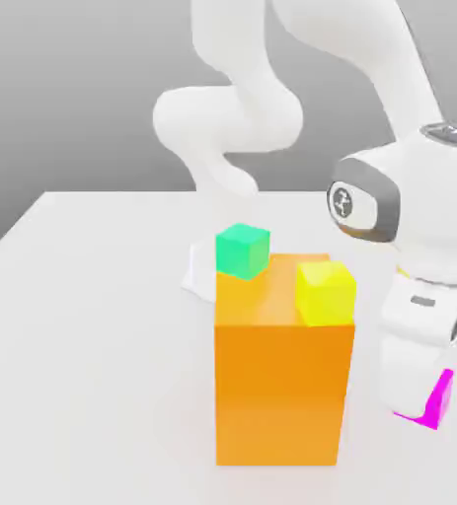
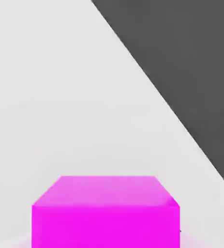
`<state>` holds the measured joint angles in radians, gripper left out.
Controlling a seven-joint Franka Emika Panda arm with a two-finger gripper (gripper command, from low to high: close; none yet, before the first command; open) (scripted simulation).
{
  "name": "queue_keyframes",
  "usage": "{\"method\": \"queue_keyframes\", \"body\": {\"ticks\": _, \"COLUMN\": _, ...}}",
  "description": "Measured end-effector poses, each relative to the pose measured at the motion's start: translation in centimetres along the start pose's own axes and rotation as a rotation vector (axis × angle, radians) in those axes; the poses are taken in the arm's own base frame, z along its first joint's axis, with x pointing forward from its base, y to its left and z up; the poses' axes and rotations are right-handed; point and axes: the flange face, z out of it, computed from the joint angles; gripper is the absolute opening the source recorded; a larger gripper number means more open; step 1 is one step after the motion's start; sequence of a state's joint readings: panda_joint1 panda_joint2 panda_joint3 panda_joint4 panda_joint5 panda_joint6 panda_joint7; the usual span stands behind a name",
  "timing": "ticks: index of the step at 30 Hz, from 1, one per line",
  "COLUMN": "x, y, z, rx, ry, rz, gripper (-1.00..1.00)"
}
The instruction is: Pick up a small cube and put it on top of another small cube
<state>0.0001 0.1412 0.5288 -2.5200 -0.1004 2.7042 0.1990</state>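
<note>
Magenta cube [image 1: 437,398] is sitting right at my gripper [image 1: 417,402], low by the table [image 1: 84,296], with the fingers shut tight on it.

I am reading the hold from the hand view, where the cube [image 2: 105,213] is sitting square and close under the camera, so nothing needs reaching for; what matters now is where the second cube lies from the hand, and I am not finding a turquoise one anywhere. In the exterior view the tall orange block [image 1: 283,385] is standing just beside the gripper, toward that view's left, with the green cube [image 1: 242,250] and yellow cube [image 1: 325,292] on its top, higher than the hand. I am judging that the load must go up first.
</note>
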Motion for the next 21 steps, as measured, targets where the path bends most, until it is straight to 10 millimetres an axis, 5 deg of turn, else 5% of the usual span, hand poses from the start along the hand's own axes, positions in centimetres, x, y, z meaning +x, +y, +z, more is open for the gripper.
{"method": "queue_keyframes", "body": {"ticks": 8, "x": -8.1, "y": -7.9, "z": -0.4, "rx": 0.002, "ry": -0.039, "rz": -0.554, "gripper": -1.00}}
{"method": "queue_keyframes", "body": {"ticks": 12, "x": -10.2, "y": -7.5, "z": 0.1, "rx": -0.017, "ry": -0.066, "rz": -0.606, "gripper": -1.00}}
{"method": "queue_keyframes", "body": {"ticks": 17, "x": -10.6, "y": -7.1, "z": 4.5, "rx": -0.023, "ry": -0.070, "rz": -0.598, "gripper": -1.00}}
{"method": "queue_keyframes", "body": {"ticks": 18, "x": -10.7, "y": -7.2, "z": 5.4, "rx": -0.019, "ry": -0.070, "rz": -0.599, "gripper": 1.00}}
{"method": "queue_keyframes", "body": {"ticks": 21, "x": -10.7, "y": -7.2, "z": 5.4, "rx": -0.019, "ry": -0.070, "rz": -0.599, "gripper": 1.00}}
